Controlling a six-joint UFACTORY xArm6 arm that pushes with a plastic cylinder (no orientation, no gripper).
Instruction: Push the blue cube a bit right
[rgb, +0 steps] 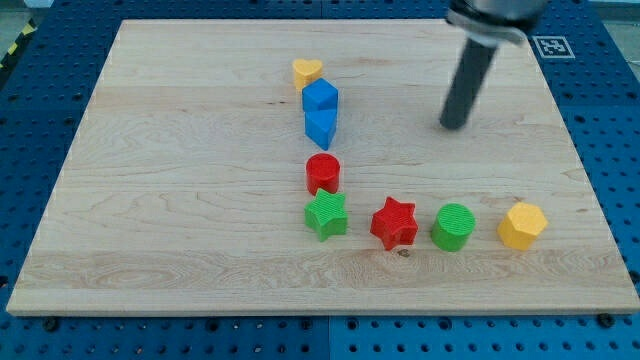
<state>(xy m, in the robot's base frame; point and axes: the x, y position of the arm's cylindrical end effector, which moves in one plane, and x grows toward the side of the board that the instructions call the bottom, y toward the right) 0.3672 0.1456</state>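
though squat, blue cube (321, 96) corner-forward

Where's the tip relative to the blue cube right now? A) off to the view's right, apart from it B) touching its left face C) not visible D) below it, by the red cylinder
A: my tip sits on the board well to the view's right of the blue cube, with bare wood between them.

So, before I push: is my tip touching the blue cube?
Apart. The camera view shows bare board between my tip and the blue cube.
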